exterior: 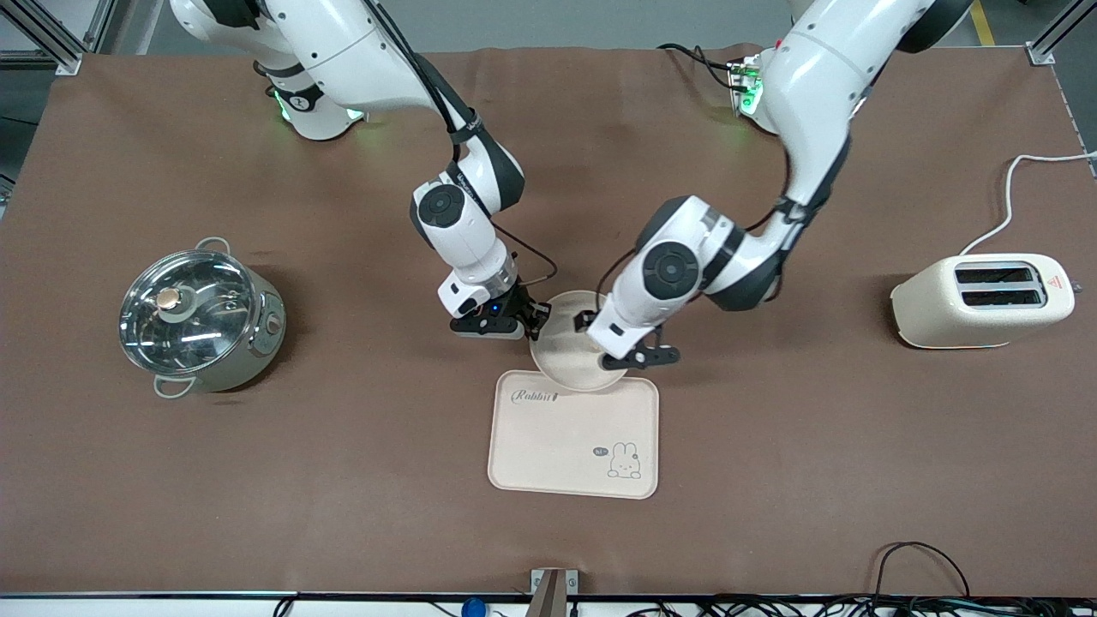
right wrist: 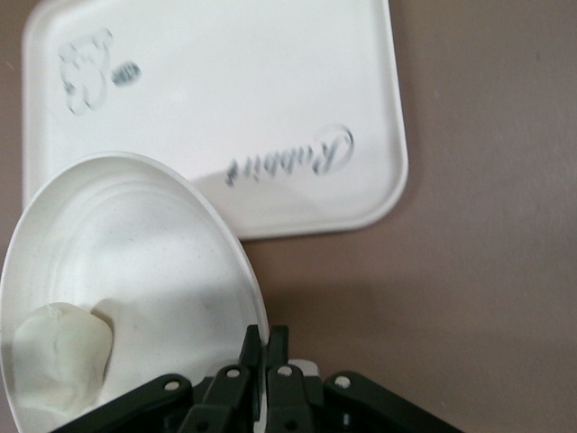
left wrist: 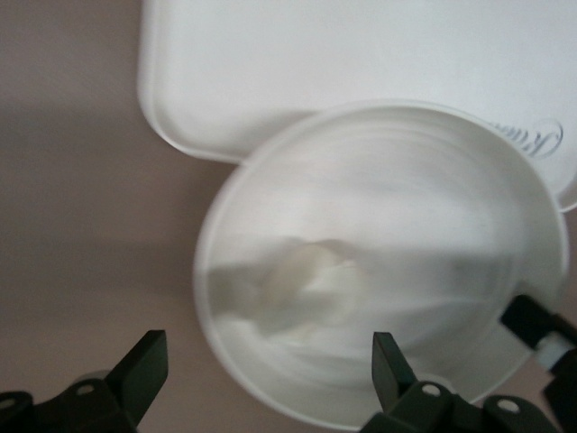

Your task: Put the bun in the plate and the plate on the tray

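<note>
The round cream plate (exterior: 566, 347) overlaps the edge of the Rabbit tray (exterior: 574, 437) that lies farther from the front camera. My right gripper (exterior: 533, 319) is shut on the plate's rim (right wrist: 261, 307), its fingers (right wrist: 251, 347) pinching it. The pale bun (right wrist: 59, 361) lies in the plate; it also shows, blurred, in the left wrist view (left wrist: 311, 275). The left arm hides it in the front view. My left gripper (left wrist: 268, 365) is open and empty just above the plate (left wrist: 379, 225), over the rim toward the left arm's end (exterior: 638, 358). The tray shows in both wrist views (left wrist: 361, 54) (right wrist: 225, 90).
A steel pot with a glass lid (exterior: 201, 317) stands toward the right arm's end of the table. A cream toaster (exterior: 986, 300) with a white cord (exterior: 1011, 188) stands toward the left arm's end. Brown tabletop (exterior: 343, 480) surrounds the tray.
</note>
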Robot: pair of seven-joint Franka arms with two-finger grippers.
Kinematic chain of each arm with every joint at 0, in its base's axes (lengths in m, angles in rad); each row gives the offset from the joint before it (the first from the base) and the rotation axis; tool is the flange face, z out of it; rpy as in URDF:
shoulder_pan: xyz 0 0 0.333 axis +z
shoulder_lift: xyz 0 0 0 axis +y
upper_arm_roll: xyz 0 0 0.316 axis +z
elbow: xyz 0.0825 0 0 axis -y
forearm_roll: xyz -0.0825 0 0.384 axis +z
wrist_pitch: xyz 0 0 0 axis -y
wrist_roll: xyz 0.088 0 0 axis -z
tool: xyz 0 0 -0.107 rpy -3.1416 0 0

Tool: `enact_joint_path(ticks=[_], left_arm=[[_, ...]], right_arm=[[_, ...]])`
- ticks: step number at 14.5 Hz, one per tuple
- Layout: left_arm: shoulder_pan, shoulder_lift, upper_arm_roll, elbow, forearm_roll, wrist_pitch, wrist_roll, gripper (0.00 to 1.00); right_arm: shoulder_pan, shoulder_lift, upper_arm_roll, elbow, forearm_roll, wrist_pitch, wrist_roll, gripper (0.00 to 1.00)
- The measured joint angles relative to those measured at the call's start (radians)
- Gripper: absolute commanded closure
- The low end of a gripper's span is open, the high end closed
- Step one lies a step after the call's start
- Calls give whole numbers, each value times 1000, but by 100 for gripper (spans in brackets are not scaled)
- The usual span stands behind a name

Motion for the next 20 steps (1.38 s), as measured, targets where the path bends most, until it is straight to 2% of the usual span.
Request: enact_joint_path(ticks=[4,8,10,12,15,20], left_arm=[[207,-179,2,17,4,-150,308,0],[331,-358,2,30,4,-271,411,0],[368,-452,2,53,4,-373,427,0],[382,-527,3,81,4,-471,442,0],[381,-583,3,93,4,-577,474,0],[405,-584,8,91,-5,-599,519,0]], right_arm=[[-60,21,-2,110,0,-12,-1,100],[-117,177,0,341,0,-106,-2,100],[-166,274,37,477,0,-189,-4,100],[-244,346,111,580,0,-256,-44,100],[-313,397,157,635,0,-285,-96,100],[-303,410,173,642,0,-307,-101,100]])
